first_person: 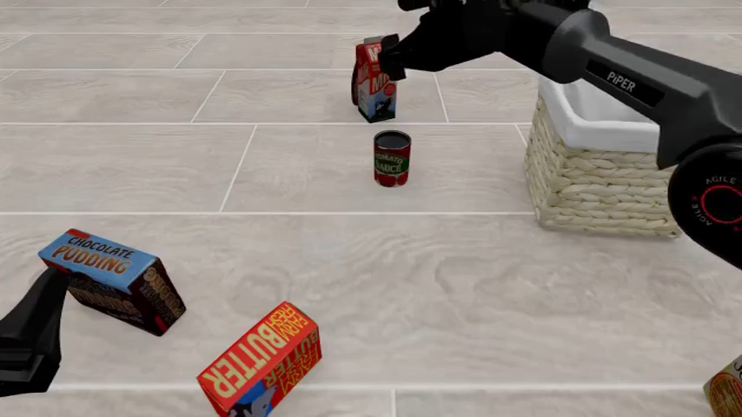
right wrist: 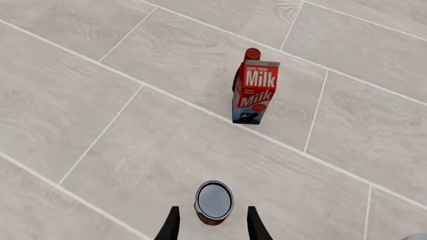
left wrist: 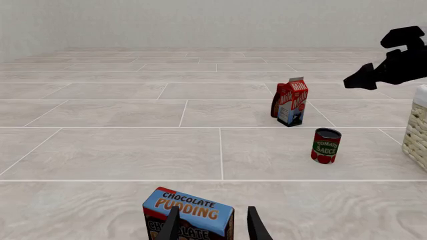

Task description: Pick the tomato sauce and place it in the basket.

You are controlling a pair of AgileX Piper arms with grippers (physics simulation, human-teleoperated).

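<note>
Tomato sauce (left wrist: 325,145) is seen right of centre in the left wrist view, upright on the tiled floor, with the milk carton (left wrist: 291,101) just above it and a sliver of the basket (left wrist: 417,135) at the right edge. The left gripper (left wrist: 213,225) is shown at the bottom edge, its fingers spread and holding nothing, close behind the chocolate pudding box (left wrist: 189,215); that box could be knocked if this arm were driven forward.

In the front view, the can (first_person: 392,158) stands at upper centre, well apart from the basket (first_person: 597,187) at the right. The right gripper (first_person: 392,54) is seen at the top of the frame, above the can and overlapping the milk carton (first_person: 374,80); how wide it stands cannot be told here. A descent drifting toward the top of the frame could tip the carton. The butter box (first_person: 262,360) lies at lower left, out of the way.

In the right wrist view, the can (right wrist: 213,202) sits at bottom centre between the 2 parted fingers of the right gripper (right wrist: 213,225), nothing being held. The can is round and smooth, so an off-centre closure is judged likely to topple or roll it. The carton (right wrist: 254,94) stands further up the frame.
</note>
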